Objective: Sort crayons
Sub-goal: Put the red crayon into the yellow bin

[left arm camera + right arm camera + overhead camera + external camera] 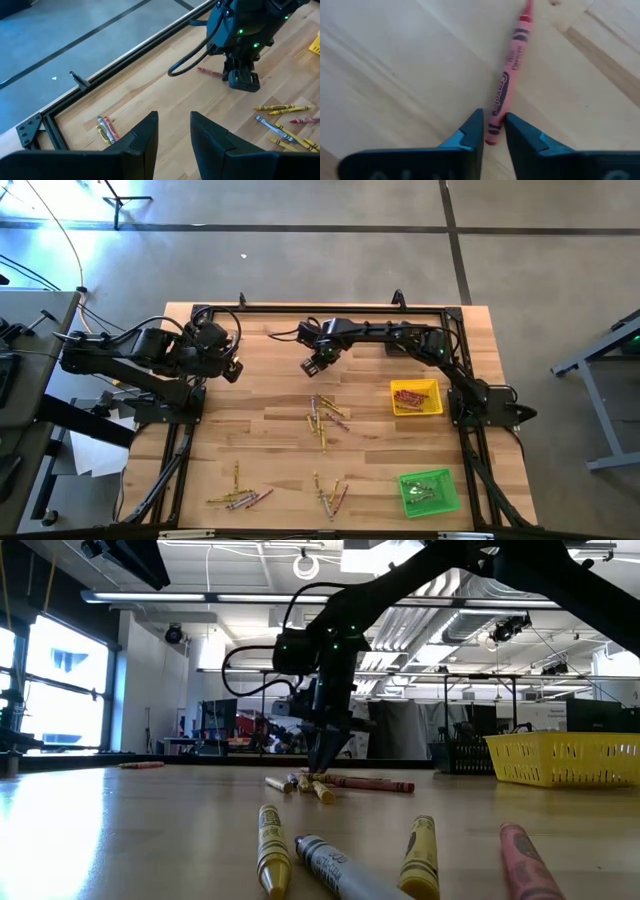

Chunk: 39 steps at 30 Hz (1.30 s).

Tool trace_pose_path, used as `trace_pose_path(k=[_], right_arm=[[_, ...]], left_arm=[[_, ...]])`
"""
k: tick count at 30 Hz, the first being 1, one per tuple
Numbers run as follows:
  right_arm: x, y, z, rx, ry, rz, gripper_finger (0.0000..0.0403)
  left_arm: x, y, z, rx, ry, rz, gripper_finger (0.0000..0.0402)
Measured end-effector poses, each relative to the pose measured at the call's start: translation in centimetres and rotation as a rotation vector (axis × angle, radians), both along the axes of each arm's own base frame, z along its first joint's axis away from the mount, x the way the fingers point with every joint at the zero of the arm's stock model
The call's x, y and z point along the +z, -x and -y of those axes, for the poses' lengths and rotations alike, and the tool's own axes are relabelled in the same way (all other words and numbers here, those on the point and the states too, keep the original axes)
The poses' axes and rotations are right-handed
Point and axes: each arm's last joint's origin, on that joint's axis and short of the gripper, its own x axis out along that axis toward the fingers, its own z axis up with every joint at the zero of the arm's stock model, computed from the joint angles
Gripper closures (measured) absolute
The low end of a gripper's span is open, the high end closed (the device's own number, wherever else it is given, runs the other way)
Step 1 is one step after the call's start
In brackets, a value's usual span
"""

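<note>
A red crayon [507, 82] lies flat on the wooden table near its far edge; it also shows in the left wrist view [210, 71]. My right gripper [494, 127] points down at it, shut on its blunt end [318, 364]. Loose crayons lie in a group at mid-table [325, 420] and in two groups near the front edge [240, 498] [330, 495]. My left gripper [174, 130] hangs open above the table's far left [232, 370] and holds nothing. My right gripper pinches the red crayon's blunt end [493, 134] between its two fingers. The fingers come from above, pointing down, one on each side, across the crayon. The crayon lies flat on the table, and its pointed tip [526, 7] reaches away from the fingers.
A yellow tray [416, 384] with red crayons stands at the right, and a green tray [430, 474] with greyish crayons at the front right. A black frame [320, 308] runs along the table's far edge and sides. Bare wood lies between the crayon groups.
</note>
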Motion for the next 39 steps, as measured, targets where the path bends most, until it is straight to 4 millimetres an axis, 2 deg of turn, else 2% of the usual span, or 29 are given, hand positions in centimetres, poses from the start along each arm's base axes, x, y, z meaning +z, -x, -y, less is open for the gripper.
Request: trace_pose_path(k=[4, 13, 16, 21, 25, 31, 34, 39], right_arm=[[0.0, 0.3, 0.7, -0.016, -0.011, -0.003, 0.039], [0.6, 0.8, 1.7, 0.026, -0.095, 0.001, 0.0394], [2.3, 1.0, 1.5, 0.092, -0.091, -0.01, 0.0397], [5.8, 2.7, -0.9, 0.35, -0.105, -0.116, 0.0393], [8.6, 4.8, -2.7, 0.461, -0.119, -0.154, 0.0392], [11.3, 8.8, -4.8, 0.449, -0.089, -0.105, 0.0392], [11.0, 12.1, -5.7, 0.369, -0.089, -0.08, 0.0392], [9.2, 18.8, -7.8, 0.136, -0.116, -0.073, 0.0391]], left_arm=[[0.0, 0.0, 0.0, 0.0, 0.0, 0.0, 0.0303], [0.0, 0.0, 0.0, 0.0, 0.0, -0.001, 0.0303], [0.0, 0.0, 0.0, 0.0, 0.0, 0.0, 0.0303], [0.0, 0.0, 0.0, -0.006, 0.012, -0.003, 0.0303], [0.0, 0.0, 0.0, -0.009, 0.017, -0.003, 0.0303], [0.0, 0.0, 0.0, 0.001, -0.001, -0.001, 0.0303], [0.0, 0.0, 0.0, 0.002, -0.002, 0.0, 0.0303], [0.0, 0.0, 0.0, 0.008, -0.013, 0.001, 0.0303]])
